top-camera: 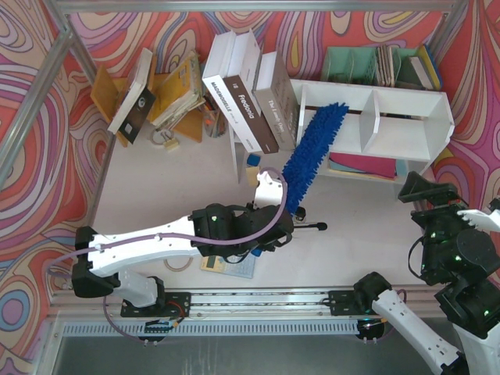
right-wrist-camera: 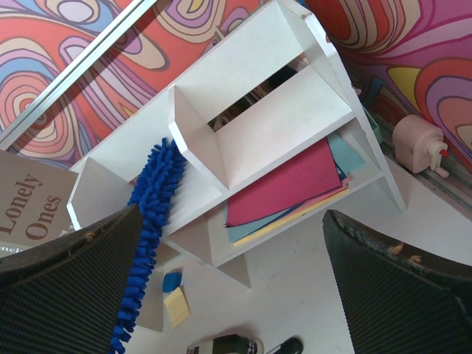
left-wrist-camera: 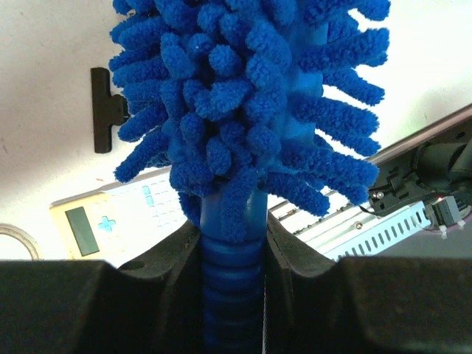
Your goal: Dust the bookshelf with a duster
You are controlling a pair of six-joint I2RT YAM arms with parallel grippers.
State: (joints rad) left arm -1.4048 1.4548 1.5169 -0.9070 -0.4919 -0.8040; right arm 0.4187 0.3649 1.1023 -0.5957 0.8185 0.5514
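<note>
The white bookshelf [top-camera: 406, 98] stands at the back right, with two box compartments over a lower tier. The fluffy blue duster [top-camera: 312, 152] slants up from my left gripper, its head lying across the front of the left compartment with the tip near the top board. My left gripper [top-camera: 287, 205] is shut on the duster's ribbed blue handle [left-wrist-camera: 232, 295], the fluffy duster head [left-wrist-camera: 251, 110] rising just above the jaws. My right gripper [top-camera: 426, 195] hovers open and holds nothing, in front of the bookshelf's right end; through its fingers [right-wrist-camera: 66, 273] the duster [right-wrist-camera: 147, 214] is in view.
Large books [top-camera: 242, 94] lean left of the shelf, beside a yellow rack [top-camera: 176, 94]. A green file organiser [top-camera: 375, 62] stands behind the shelf. Coloured paper [right-wrist-camera: 287, 184] lies in the lower tier. A calculator [left-wrist-camera: 118, 217], black clip [left-wrist-camera: 103, 107], stapler [top-camera: 312, 226] and sticky notes [top-camera: 251, 176] lie about.
</note>
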